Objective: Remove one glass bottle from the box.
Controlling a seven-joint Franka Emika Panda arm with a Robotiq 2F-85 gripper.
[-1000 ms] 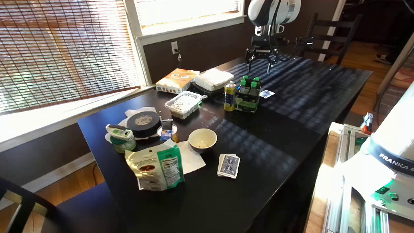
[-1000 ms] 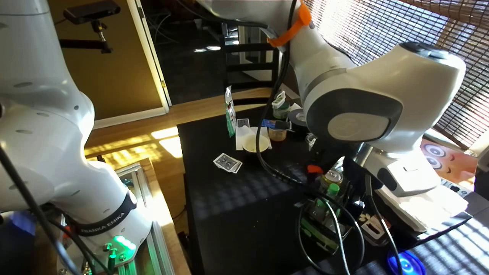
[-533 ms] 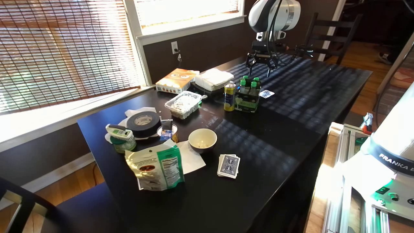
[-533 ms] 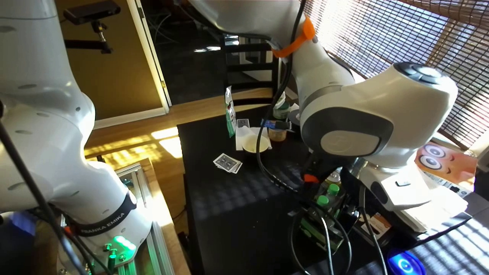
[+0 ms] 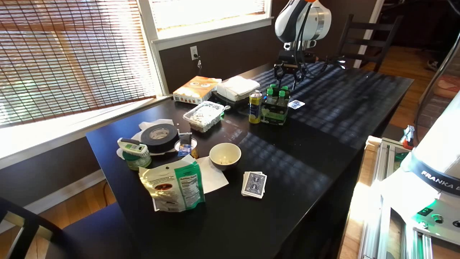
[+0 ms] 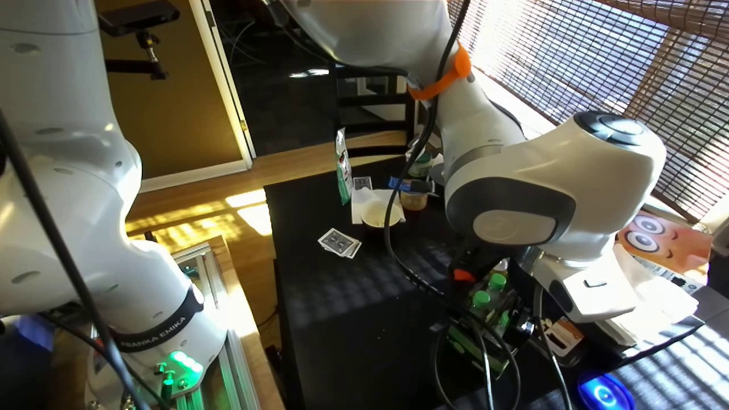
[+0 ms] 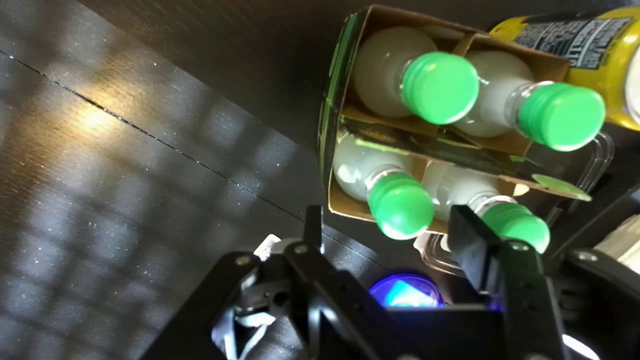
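The box [image 7: 336,95] is a low dark green carton with open compartments, standing on the dark table; it shows in both exterior views [image 5: 274,115] [image 6: 475,348]. It holds several upright glass bottles with green caps, among them a near-row bottle [image 7: 401,205] and its neighbour [image 7: 517,225]. My gripper [image 7: 389,231] is open and empty above the box's near row. In the wrist view the near-row cap appears between its fingertips, and the right finger overlaps the neighbour's neck. In an exterior view the gripper [image 5: 286,82] hangs above and behind the caps. Whether it touches any is hidden.
A yellow can [image 7: 595,55] stands close against the box's side. A clear plastic container [image 7: 435,252] and a blue lid [image 7: 407,291] lie beyond the near row. A playing card [image 5: 296,104] lies beside the box. White napkins [image 5: 238,88] and an orange box [image 5: 197,89] are near the window.
The arm and gripper have moved down, bringing the fingers lower towards the bottle caps. The gripper has partly closed. The box and bottles have not moved.
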